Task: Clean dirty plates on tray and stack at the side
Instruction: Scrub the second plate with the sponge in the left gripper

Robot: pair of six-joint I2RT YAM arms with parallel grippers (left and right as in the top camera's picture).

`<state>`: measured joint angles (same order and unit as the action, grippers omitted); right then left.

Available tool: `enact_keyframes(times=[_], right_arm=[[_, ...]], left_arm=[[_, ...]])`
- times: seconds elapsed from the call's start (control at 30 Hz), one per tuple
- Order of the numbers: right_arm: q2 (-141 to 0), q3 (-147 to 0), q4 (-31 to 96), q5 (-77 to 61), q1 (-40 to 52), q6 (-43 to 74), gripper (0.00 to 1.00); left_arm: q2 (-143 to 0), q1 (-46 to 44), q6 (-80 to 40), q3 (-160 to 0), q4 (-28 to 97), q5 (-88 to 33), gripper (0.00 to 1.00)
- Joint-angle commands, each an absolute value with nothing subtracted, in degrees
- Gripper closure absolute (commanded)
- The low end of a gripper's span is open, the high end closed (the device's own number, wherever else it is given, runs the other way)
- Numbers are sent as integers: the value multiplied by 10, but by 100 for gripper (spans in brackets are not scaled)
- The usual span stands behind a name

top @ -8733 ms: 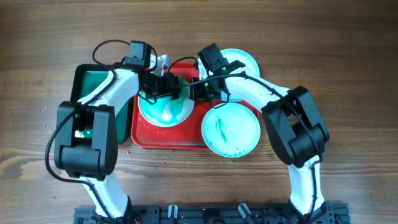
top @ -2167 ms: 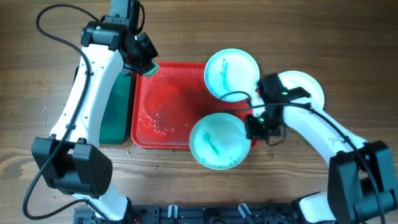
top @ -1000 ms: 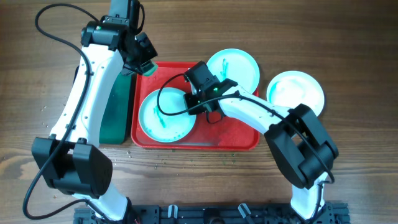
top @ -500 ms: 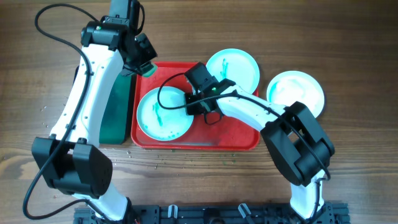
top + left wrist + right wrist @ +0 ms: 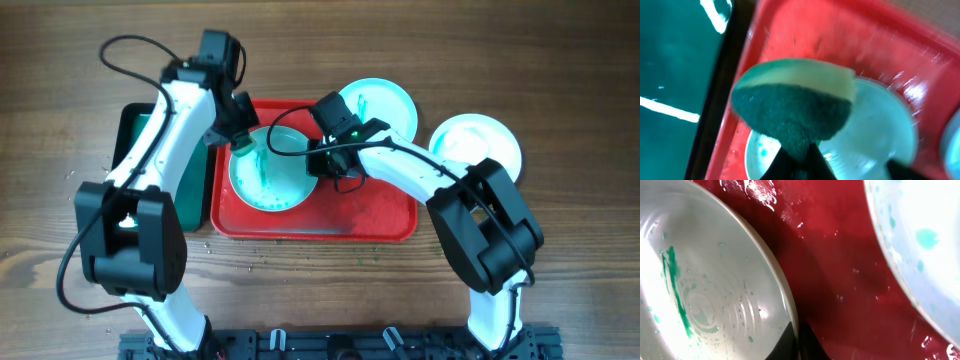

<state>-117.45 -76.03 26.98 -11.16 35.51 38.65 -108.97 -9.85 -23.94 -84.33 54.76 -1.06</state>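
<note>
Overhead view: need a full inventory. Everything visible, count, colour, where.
Red tray: 1, red, middle of table.
Plate on tray: 1, pale mint, green streaks, left half of red tray.
Second mint plate: 1, pale mint, green streaks, over the red tray's far right corner.
White plate: 1, white, on table right of red tray.
Green tray: 1, dark green, left of red tray.
Sponge: 1, dark green pad on pale foam, above the plate on tray.
Table: 1, brown wood.
Left gripper: 1, black, holding sponge.
Right gripper: 1, black, pinching that plate's right rim.
</note>
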Motion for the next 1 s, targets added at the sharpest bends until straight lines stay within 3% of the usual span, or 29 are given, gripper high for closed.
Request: enact_keyframes(times=[0.0,0.3,0.47,0.57,0.8,0.97], right_arm=[[-1187,-762,263,-121,351,365,96],[-1187,-762,256,-122,350,364,96],[-1187,-762,256,-123,349,362,96],[-1187,-762,257,-123,348,362,96],[-1187,-762,255,-125,348,362,96],[-1187,-762,256,-126,348,360,96]], left_arm=[[-1095,-102,-117,-770,480,-76,96],[-1095,-157,-109,-607,343,-85,96],[-1095,-199,-16,-608,350,-224,96],[-1095,-209,-5,-608,353,-244,96],[-1095,-167,-243,-608,287,15,96],[-1095,-130,-409,-609,303,95,96]])
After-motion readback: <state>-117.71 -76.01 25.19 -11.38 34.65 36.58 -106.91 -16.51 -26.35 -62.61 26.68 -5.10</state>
